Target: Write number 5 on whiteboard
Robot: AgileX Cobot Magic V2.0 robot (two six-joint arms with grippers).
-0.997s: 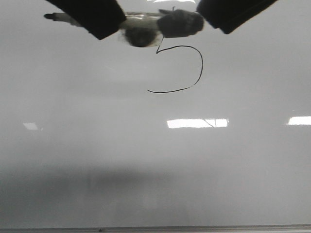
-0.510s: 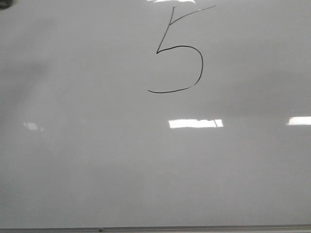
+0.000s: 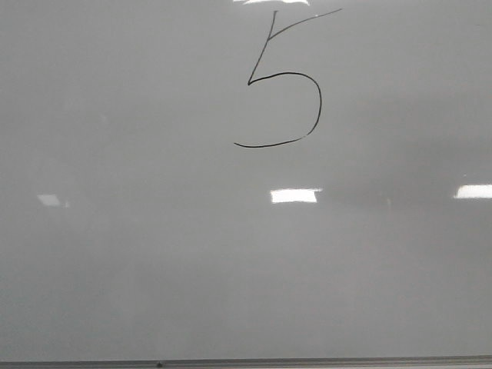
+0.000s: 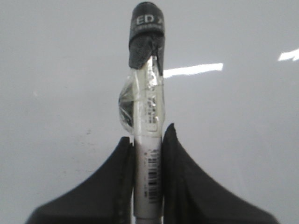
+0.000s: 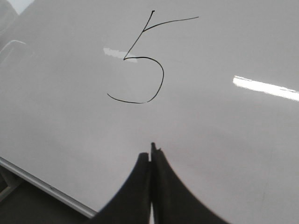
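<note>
Front view: your number 5 (image 3: pixel 280 81) sits toward twelve o'clock on the whiteboard (image 3: pixel 154 254), with neither hand in sight. Left wrist view: your left hand (image 4: pixel 148 140) is clamped on a marker (image 4: pixel 148 112), capped end pointing away. Right wrist view: your right hand (image 5: pixel 151 156) is pressed closed, holding nothing, the figure beyond its tips.

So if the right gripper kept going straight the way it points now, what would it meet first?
Probably bare whiteboard just short of the number 5. The shut right gripper aims toward the 5's belly, with nothing between, though its height above the board is unclear.
</note>
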